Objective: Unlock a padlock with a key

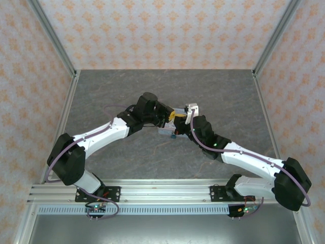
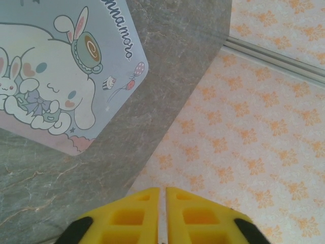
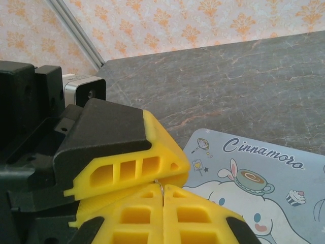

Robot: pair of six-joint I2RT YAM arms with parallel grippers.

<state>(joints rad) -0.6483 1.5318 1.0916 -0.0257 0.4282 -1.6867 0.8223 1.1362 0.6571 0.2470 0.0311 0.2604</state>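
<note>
Grippers meet over the middle of the grey stone-patterned table (image 1: pixel 152 91), above a pale cartoon-printed tin (image 1: pixel 166 130). In the top view the two wrists cover most of that tin, and the yellow fingers show between them.

Left gripper (image 2: pixel 162 192): at the bottom centre of its own wrist view the yellow fingers (image 2: pixel 127 216) stand slightly apart, with only a narrow gap between them and nothing seen in it. Beyond them lie the table edge and the orange-patterned wall (image 2: pixel 264 152). The tin fills the upper left of that frame, flat on the table and well clear of the fingertips.

Right gripper (image 3: pixel 162 189): its fingers at the bottom centre are pressed together. A thin metal sliver, read as the key (image 3: pixel 160 184), stands out of the seam at their tips and is pinched there. It is too small to show any detail.

Obstruction: in the right wrist view the left gripper's black body and yellow finger lie across the left half of the frame. That finger rests directly over the right fingertips and touches or nearly touches the sliver. A silver camera housing (image 3: pixel 84 91) sits behind it at upper left, beside an aluminium frame post (image 3: pixel 76 28).

Padlock (image 1: pixel 173 135): a small teal speck shows at the near edge of the tin, just below the grippers in the top view. It is too small to tell how the shackle stands.
</note>
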